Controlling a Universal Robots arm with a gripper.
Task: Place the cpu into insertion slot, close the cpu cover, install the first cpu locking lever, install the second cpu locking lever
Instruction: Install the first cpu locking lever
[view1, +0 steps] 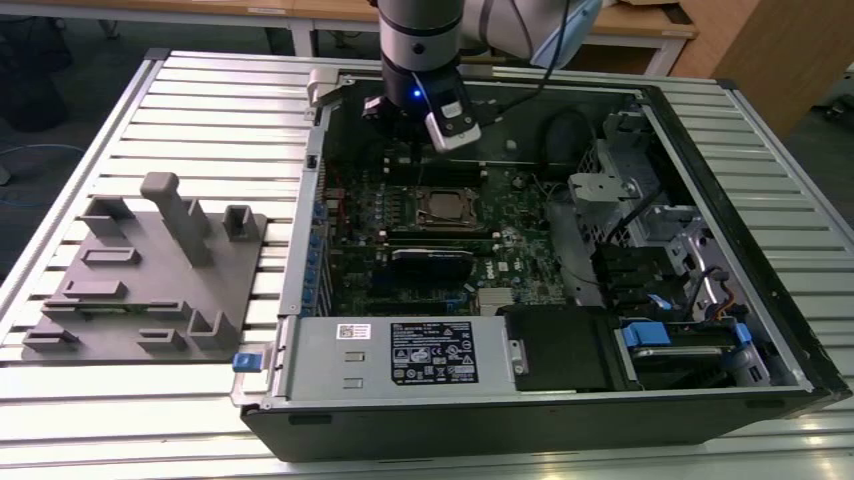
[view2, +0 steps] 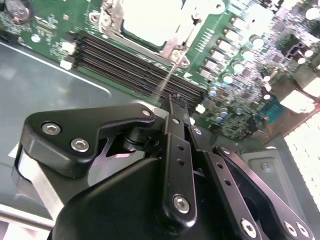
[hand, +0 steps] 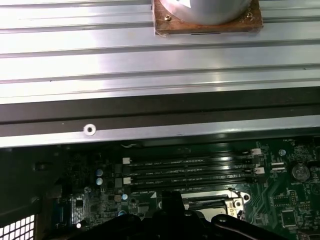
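Note:
In the exterior view my gripper (view1: 398, 135) hangs inside the open computer case, just behind the insertion slot (view1: 447, 207) on the green board. The cpu (view2: 150, 20) lies in that slot with its pale metal face up. The silvery cpu cover (view2: 109, 17) lies flat around it. A thin cpu locking lever (view2: 167, 80) rises from the socket's corner up to my fingertips. The black fingers of the gripper (view2: 175, 100) are shut, and whether they pinch the lever or just touch it is unclear. The slot (hand: 212, 204) lies close beside the gripper (hand: 172, 199) in the first wrist view.
Long black memory slots (view2: 135, 65) run between socket and gripper. The case wall (hand: 160, 120) stands close behind. A power supply (view1: 400, 352) and drive bays (view1: 667, 260) fill the case's near and right parts. A grey fixture (view1: 147, 270) sits on the slatted table at the exterior view's left.

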